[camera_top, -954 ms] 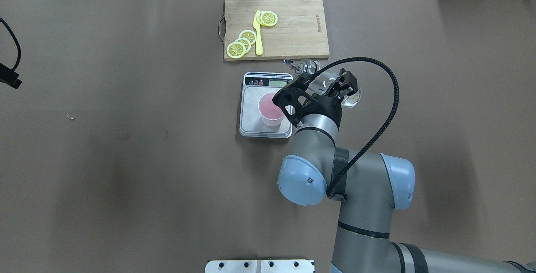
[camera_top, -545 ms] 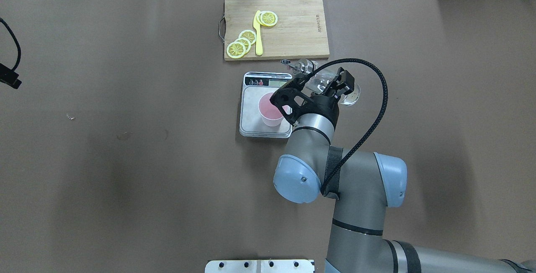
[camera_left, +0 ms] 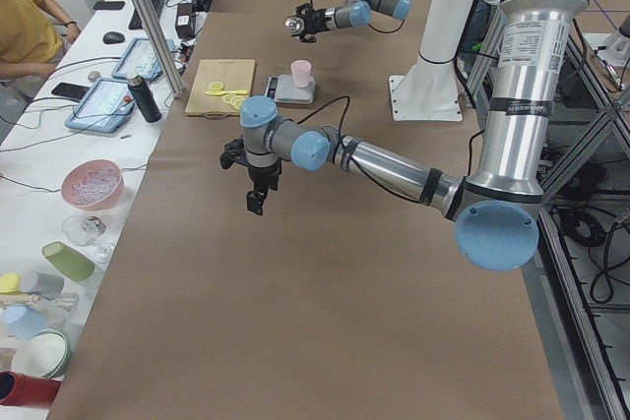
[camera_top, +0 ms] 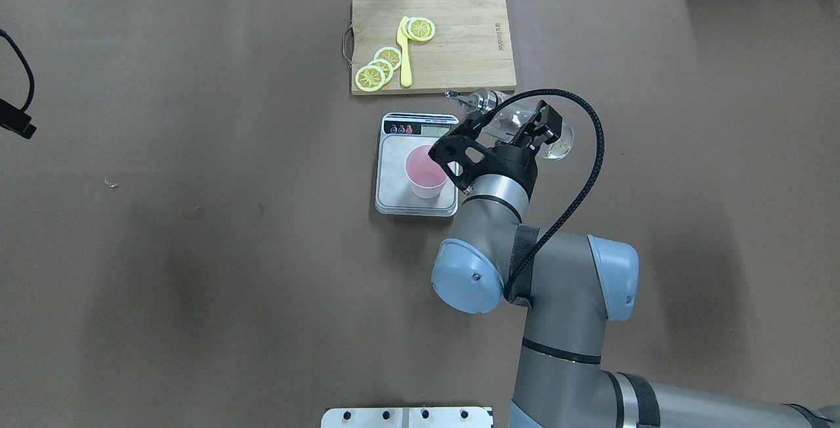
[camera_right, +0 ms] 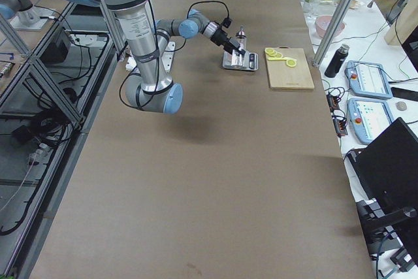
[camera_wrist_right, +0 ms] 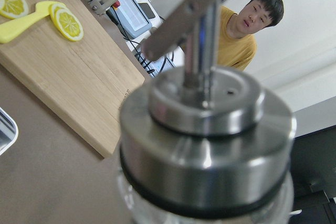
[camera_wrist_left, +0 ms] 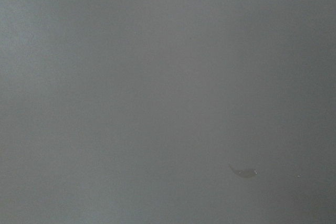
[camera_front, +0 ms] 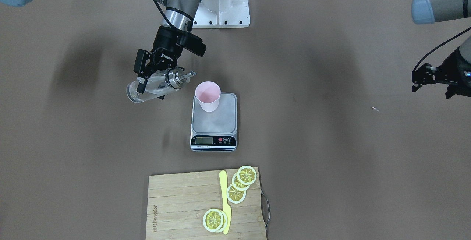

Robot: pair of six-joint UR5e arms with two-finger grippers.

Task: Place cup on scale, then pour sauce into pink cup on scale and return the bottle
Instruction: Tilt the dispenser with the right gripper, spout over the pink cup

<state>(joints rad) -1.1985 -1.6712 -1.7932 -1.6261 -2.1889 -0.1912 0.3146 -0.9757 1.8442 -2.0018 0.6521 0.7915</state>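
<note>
You are holding the bottle [camera_front: 154, 86] in the right gripper [camera_front: 149, 83]. Its jaws are clamped across the clear body at about mid-length, with the base sticking out one side and the silver spout [camera_front: 186, 74] out the other. The bottle is lying close to level in the air above the surface, just beside the scale [camera_front: 220, 122]. The spout is aiming towards the cup [camera_front: 208, 94] but stopping short of its rim, so nothing is lined up for a pour yet.

The cup is standing upright on the scale's steel platform, in the corner nearest the robot.

I am reading the bottle as smooth, rigid glass. It is probably slick under the pads, unforgiving if it is knocked or dropped, and fairly heavy for its width. The clear sauce inside is likely shifting towards the neck as you tip, so the balance point is moving on you. The mid-body hold you are using looks like the right place. Avoid the metal top, which is narrower and may twist. The cup looks thin and light, so a touch from the spout could tip it or slide it across the platform.

The left gripper [camera_front: 417, 80] is hanging well apart over bare surface, holding nothing. Its jaws are fully parted.
</note>
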